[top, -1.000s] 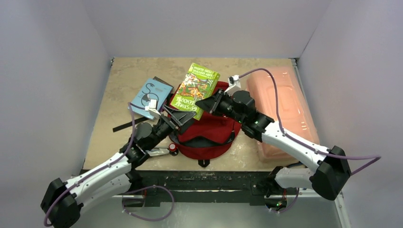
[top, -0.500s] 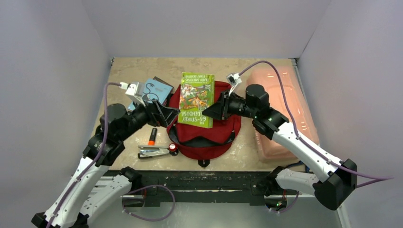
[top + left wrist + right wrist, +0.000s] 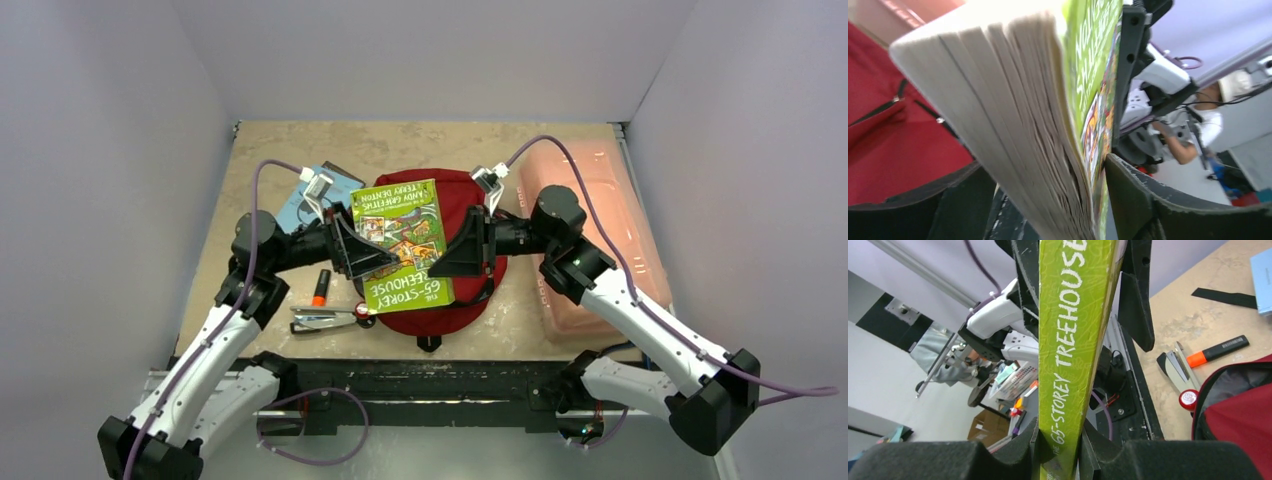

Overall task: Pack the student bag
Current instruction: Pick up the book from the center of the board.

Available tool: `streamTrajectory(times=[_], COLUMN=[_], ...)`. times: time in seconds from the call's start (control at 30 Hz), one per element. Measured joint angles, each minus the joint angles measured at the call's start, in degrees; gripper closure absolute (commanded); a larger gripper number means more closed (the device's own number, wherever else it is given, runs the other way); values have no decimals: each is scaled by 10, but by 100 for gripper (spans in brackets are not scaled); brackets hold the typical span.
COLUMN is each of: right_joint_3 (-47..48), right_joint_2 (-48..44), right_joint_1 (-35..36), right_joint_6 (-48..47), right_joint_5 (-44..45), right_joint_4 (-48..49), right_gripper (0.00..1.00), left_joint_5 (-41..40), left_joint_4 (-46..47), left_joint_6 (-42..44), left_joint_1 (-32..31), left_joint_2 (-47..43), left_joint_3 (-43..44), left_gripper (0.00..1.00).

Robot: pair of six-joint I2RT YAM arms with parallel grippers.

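Hovering over the student bag [image 3: 455, 190], which sits mid-table near the front edge with its top unzipped, is a green book [image 3: 402, 243] held up between both arms. Right fingers [image 3: 462, 250] are clamped on its spine. Left fingers [image 3: 350, 245] sit spread either side of the page edge, but I can't tell if they're actually squeezing.

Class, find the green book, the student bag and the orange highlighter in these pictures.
green book [image 3: 405, 245]: overhead view, middle of front cover.
student bag [image 3: 460, 192]: overhead view, red top panel.
orange highlighter [image 3: 321, 287]: overhead view, mid barrel.
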Motion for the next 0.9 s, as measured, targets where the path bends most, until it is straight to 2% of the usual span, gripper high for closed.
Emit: streamTrajectory(times=[0.07, 0.13, 0.17, 0.2, 0.23, 0.27, 0.4, 0.5, 0.63, 0.77, 0.83, 0.9], right_joint_3=[-1, -5, -7, -8, -9, -10, -37, -94, -170, -216, -215, -210], right_joint_2=[5, 8, 8, 8, 8, 7, -7, -23, -51, -65, -59, -47], right_joint_1=[0, 0, 0, -1, -1, -2, -2, -3, 23, 88, 113, 128], right_joint_6=[6, 13, 16, 19, 22, 27, 71, 119, 167, 199, 203, 211], right_joint_5=[-7, -7, -3, 0, 7, 17, 94, 158, 230, 316, 354, 388], right_joint_4=[15, 28, 29, 30, 32, 34, 57, 89, 128, 200, 224, 243], right_gripper=[100, 100, 92, 79, 66, 57, 38, 20, 16, 16, 20, 30], left_joint_5=[28, 37, 40, 40, 39, 38, 0, -52, -141, -215, -239, -254], left_joint_4=[84, 145, 178, 199, 214, 224, 247, 256, 301, 377, 421, 457], left_joint_6=[-66, -112, -138, -158, -170, -181, -210, -229, -269, -329, -359, -382], left_joint_1=[1, 2, 2, 3, 3, 4, 8, 8, 8, 8, 8, 8], left_joint_2=[19, 28, 32, 34, 35, 37, 38, 28, 16, 40, 70, 97], left_joint_3=[-14, -19, -20, -20, -20, -20, -46, -81, -129, -160, -167, -173], left_gripper=[46, 69, 83, 94, 100, 100, 100, 100, 100, 100, 100, 100])
